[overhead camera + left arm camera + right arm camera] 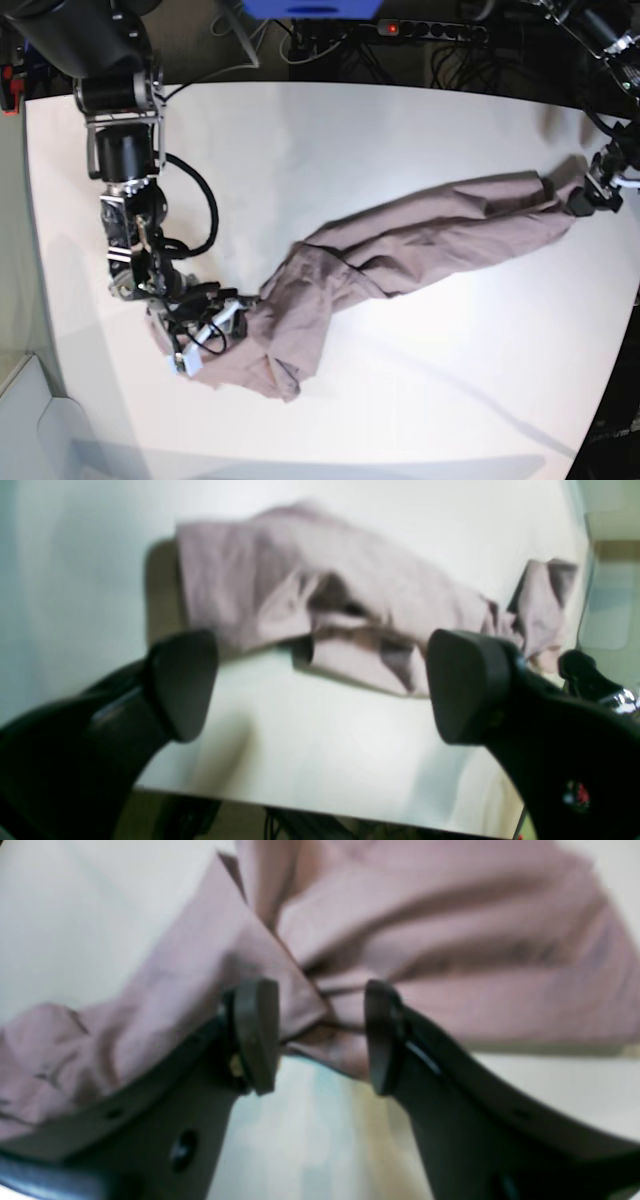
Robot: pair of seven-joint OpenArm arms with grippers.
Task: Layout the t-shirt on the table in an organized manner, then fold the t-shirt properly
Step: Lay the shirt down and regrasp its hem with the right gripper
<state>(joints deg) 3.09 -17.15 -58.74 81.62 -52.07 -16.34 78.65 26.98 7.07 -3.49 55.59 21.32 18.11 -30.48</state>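
The t-shirt (pixel 400 265) lies bunched in a long diagonal rope across the middle of the table (pixel 330 150), from lower left to the right edge. The right gripper (pixel 320 1035), jaws partly apart, straddles a fold at its lower-left end. The left gripper (pixel 320 685) gapes wide, holding nothing. No readable writing shows anywhere.

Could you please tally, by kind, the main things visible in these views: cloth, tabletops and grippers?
T-shirt: 1, dusty mauve, stretched out in a rumpled band.
Table: 1, white.
Grippers: 2, the left gripper and the right gripper, both black.
Total: 4.
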